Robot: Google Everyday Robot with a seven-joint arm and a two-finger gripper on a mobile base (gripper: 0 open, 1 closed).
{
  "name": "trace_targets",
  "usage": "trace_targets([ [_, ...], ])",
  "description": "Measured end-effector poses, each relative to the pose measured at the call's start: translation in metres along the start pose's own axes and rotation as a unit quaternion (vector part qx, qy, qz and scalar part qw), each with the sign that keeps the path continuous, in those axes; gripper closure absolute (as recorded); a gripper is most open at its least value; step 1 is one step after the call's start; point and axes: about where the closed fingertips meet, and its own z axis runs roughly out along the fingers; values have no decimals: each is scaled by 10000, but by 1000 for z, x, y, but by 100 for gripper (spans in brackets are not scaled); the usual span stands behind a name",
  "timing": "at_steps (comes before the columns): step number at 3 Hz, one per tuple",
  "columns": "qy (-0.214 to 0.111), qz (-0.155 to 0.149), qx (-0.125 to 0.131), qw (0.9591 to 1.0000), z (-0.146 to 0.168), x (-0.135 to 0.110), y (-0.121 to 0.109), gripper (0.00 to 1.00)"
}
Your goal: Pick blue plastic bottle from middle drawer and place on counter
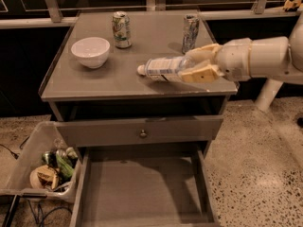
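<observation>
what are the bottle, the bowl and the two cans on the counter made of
The blue plastic bottle, held above the counter with the pincer closed on its base, looks like clear thin plastic: see-through body, white cap. The bowl: glossy white, probably ceramic. The two cans: likely metal, printed sides with shiny rims.
</observation>
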Motion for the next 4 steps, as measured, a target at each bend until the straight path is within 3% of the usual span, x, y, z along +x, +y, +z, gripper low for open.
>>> trace_targets([
  [1,528,-543,158,9970,16,-24,-39,100],
  [2,916,-823,270,9920,29,-29,-69,100],
  [4,932,-871,256,9915,33,-30,-69,58],
])
